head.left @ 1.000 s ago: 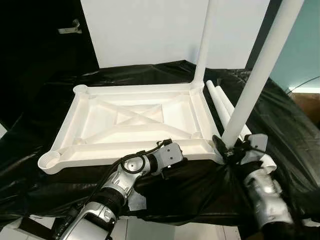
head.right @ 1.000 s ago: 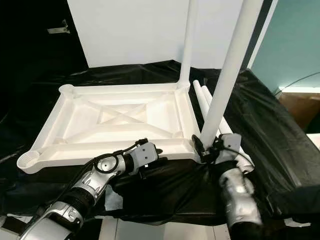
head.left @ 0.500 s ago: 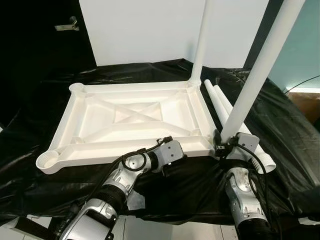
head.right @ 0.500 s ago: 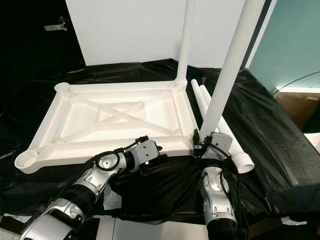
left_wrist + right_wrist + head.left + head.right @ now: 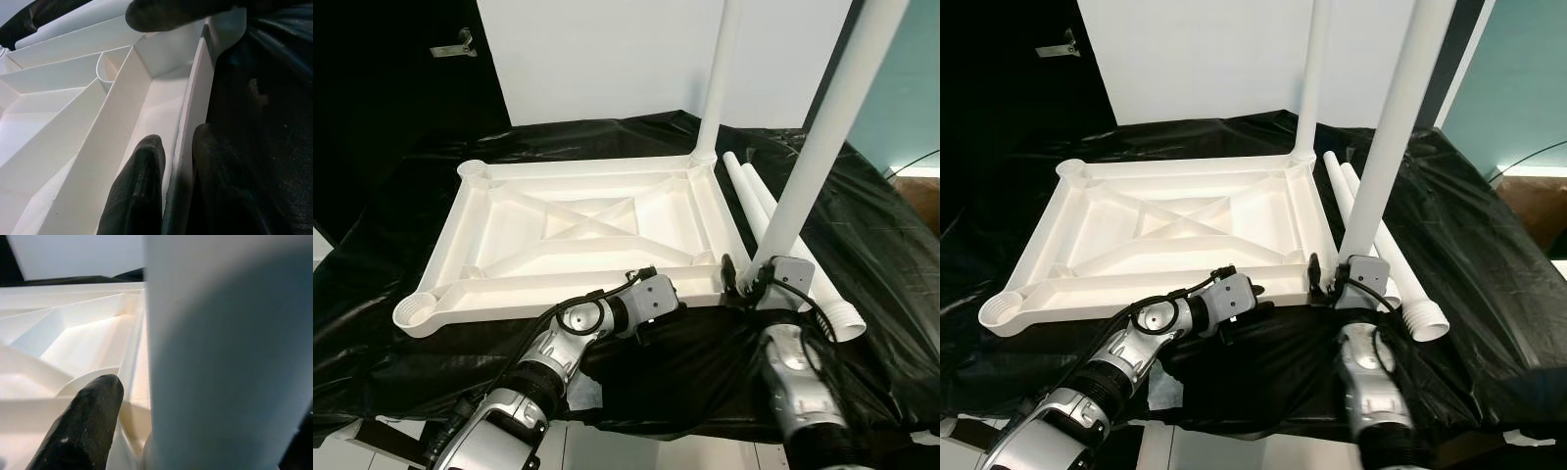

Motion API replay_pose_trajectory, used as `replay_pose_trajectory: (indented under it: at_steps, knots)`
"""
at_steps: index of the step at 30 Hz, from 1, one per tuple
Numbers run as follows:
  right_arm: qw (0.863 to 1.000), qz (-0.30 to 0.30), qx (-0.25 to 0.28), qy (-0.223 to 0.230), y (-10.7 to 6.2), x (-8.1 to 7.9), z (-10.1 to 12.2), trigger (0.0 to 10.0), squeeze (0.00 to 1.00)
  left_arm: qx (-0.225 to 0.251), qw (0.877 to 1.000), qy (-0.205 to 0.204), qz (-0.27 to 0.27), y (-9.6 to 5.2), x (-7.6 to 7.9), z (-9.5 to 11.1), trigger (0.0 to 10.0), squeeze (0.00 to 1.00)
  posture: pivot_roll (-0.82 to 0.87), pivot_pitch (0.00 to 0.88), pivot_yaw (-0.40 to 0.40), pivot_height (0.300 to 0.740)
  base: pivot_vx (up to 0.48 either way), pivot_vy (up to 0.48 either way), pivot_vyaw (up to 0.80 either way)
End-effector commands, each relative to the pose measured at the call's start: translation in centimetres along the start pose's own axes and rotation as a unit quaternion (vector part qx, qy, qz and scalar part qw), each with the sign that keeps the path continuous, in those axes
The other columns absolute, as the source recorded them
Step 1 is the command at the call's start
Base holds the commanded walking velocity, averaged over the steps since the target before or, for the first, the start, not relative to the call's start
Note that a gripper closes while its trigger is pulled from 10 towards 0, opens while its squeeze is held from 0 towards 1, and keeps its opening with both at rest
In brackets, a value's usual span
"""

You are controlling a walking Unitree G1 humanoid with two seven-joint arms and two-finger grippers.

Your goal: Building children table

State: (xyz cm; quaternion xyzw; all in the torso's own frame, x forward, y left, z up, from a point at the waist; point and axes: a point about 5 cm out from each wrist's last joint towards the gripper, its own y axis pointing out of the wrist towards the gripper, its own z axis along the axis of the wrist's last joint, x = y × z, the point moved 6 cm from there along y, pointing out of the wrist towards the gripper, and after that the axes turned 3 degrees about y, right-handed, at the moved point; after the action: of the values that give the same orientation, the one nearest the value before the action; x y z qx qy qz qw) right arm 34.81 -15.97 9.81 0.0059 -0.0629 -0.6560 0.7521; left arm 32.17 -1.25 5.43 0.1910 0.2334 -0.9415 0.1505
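Now your left gripper (image 5: 168,188) pinches the near rim of the upturned tabletop (image 5: 578,230) on the black sheet (image 5: 891,255); your right gripper (image 5: 749,286) is open around the near-right leg (image 5: 808,162) at its socket. Stiff, light, slick plastic, probably: grip legs low.

Head stereo pair looks forward and down from above; both eyes share the upturned white tabletop (image 5: 578,230). Left wrist camera sits very close along the tabletop's near rim. Right wrist camera is pressed close against an upright leg (image 5: 225,352).
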Motion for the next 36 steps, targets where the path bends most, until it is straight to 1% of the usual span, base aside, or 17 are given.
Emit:
replay_pose_trajectory:
  at_steps: [1,5,8,11,12,13,14,15,16,17,21,30,31,32,34,35,36]
  knots:
    - [0.999,0.048,0.001,-0.007,-0.3,-1.2,0.0,10.0,0.0,-0.074,0.994,-0.046,-0.068,0.1,4.9,-4.2,10.0,0.0,-0.07,0.002,-0.013,0.74,0.0,0.0,0.0]
    - [0.99,0.137,0.002,-0.025,-0.8,-0.6,1.3,10.0,0.0,-0.077,0.994,-0.043,-0.07,0.0,5.0,-4.4,10.0,0.0,-0.07,0.008,-0.012,0.74,0.0,0.0,0.0]
    - [0.985,0.171,-0.002,-0.029,-1.0,-0.4,1.6,10.0,0.0,-0.077,0.994,-0.043,-0.07,0.0,5.0,-4.5,10.0,0.0,-0.07,0.008,-0.01,0.74,0.0,0.0,0.0]
    - [0.976,0.213,-0.018,-0.039,-1.3,0.3,1.5,10.0,0.0,-0.077,0.994,-0.042,-0.071,0.0,5.0,-4.5,10.0,0.0,-0.07,0.008,-0.01,0.74,0.0,0.0,0.0]
    - [0.969,0.24,-0.036,-0.047,-1.5,0.6,1.1,10.0,0.0,-0.077,0.994,-0.041,-0.07,0.0,5.0,-4.5,10.0,0.0,-0.07,0.006,-0.009,0.74,0.0,0.0,0.0]
    - [0.969,0.24,-0.036,-0.047,-1.5,0.6,1.1,10.0,0.0,-0.077,0.994,-0.041,-0.07,0.0,5.0,-4.5,10.0,0.0,-0.07,0.006,-0.009,0.74,0.0,0.0,0.0]
    - [0.965,0.253,-0.046,-0.054,-1.6,0.7,0.8,4.7,0.0,-0.078,0.994,-0.041,-0.069,0.0,4.9,-4.5,10.0,0.0,-0.06,0.005,-0.009,0.74,0.0,0.0,0.0]
    - [0.965,0.253,-0.046,-0.054,-1.6,0.7,0.8,4.7,0.0,-0.078,0.994,-0.041,-0.069,0.0,4.9,-4.5,10.0,0.0,-0.06,0.005,-0.009,0.74,0.0,0.0,0.0]
    - [0.961,0.265,-0.053,-0.061,-1.8,0.8,0.7,2.9,0.0,-0.078,0.994,-0.041,-0.069,0.0,4.8,-4.5,10.0,0.0,-0.06,0.004,-0.01,0.74,0.0,0.0,0.0]
    - [0.959,0.27,-0.053,-0.067,-1.8,1.0,0.7,0.0,0.0,-0.078,0.994,-0.041,-0.068,-0.1,4.8,-4.5,10.0,0.0,-0.06,0.004,-0.01,0.74,0.0,0.0,0.0]
    - [0.959,0.269,-0.052,-0.073,-1.3,1.9,1.3,0.0,0.0,-0.079,0.994,-0.041,-0.065,-0.1,4.7,-4.5,10.0,0.0,-0.06,0.003,-0.011,0.74,0.0,0.0,0.0]
    - [0.95,0.294,-0.074,-0.071,-1.6,1.8,0.5,0.0,0.0,-0.079,0.994,-0.04,-0.067,-0.2,4.7,-4.6,10.0,0.0,-0.06,0.004,-0.007,0.74,0.0,0.0,0.0]
    - [0.953,0.289,-0.074,-0.054,-1.5,1.7,0.5,0.0,0.0,-0.079,0.994,-0.04,-0.067,-0.2,4.7,-4.6,10.0,0.0,-0.06,0.004,-0.007,0.74,0.0,0.0,0.0]
    - [0.957,0.282,-0.069,-0.019,-1.5,1.2,0.6,0.0,0.0,-0.079,0.994,-0.04,-0.066,-0.2,4.6,-4.5,10.0,0.0,-0.05,0.003,-0.006,0.74,0.0,0.0,0.0]
    - [0.957,0.282,-0.069,-0.019,-1.5,1.2,0.6,0.0,0.0,-0.079,0.994,-0.04,-0.066,-0.2,4.6,-4.5,10.0,0.0,-0.05,0.003,-0.006,0.74,0.0,0.0,0.0]
    - [0.975,0.213,-0.04,0.042,-1.2,1.0,0.7,0.0,0.0,-0.079,0.994,-0.039,-0.064,-0.2,4.5,-4.5,10.0,0.0,-0.05,0.003,-0.007,0.74,0.0,0.0,0.0]
    - [0.981,0.182,-0.031,0.059,-1.0,1.1,0.6,0.0,0.0,-0.079,0.994,-0.039,-0.064,-0.2,4.5,-4.6,10.0,0.0,-0.05,0.002,-0.007,0.74,0.0,0.0,0.0]
